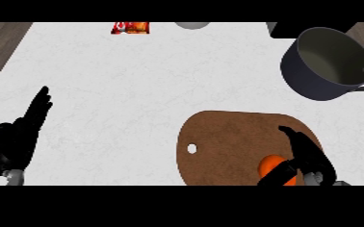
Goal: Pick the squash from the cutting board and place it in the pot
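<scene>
I see right hand (305, 161) curled around orange squash (272, 164) near cutting board's (227, 139) lower right edge. Pot (323, 67) upright, far right, apart from board. Left hand (25, 130) at left edge, fingers straight, holding nothing. Wide bare counter (128, 86) between them.

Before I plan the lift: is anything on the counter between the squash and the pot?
Nothing visible is. The squash sits on the cutting board with the right hand curled round it; between the board and the pot, up and to the right, only bare counter shows.
</scene>
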{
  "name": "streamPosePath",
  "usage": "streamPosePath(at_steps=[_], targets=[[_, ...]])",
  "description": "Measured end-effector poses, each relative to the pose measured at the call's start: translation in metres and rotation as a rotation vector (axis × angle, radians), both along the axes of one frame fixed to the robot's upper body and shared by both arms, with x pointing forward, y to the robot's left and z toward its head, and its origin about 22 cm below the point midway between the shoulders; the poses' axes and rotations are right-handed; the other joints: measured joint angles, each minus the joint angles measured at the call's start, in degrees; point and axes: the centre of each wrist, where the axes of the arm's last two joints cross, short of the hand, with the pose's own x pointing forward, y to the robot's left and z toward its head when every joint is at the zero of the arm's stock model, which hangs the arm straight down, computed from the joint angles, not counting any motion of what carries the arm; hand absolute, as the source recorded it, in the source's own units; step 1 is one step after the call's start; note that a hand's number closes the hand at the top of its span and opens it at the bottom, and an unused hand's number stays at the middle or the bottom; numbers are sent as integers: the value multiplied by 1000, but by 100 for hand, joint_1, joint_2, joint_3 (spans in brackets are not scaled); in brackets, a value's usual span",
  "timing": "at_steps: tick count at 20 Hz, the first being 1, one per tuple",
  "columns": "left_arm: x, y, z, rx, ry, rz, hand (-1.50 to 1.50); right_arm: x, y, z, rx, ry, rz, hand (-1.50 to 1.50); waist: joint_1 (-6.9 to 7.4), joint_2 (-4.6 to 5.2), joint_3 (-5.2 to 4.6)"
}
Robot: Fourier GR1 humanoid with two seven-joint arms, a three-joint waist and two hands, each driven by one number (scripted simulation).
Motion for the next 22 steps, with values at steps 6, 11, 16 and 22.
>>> streamPosePath(at_steps=[6, 11, 16, 22], targets=[[6, 0, -2, -1, 0, 5, 0, 0, 4, 0, -29, -32, 49, 150, -36, -25, -31], [5, -7, 2, 5, -3, 6, 0, 3, 3, 0, -33, -44, 52, 150, -24, -28, -23], [7, -9, 7, -3, 2, 6, 0, 7, 16, 4, -42, -71, 96, 150, -17, -4, 2], [2, -10, -1, -1, 1, -17, 0, 54, 40, 15, -137, -192, 303, 150, 108, 32, 16]])
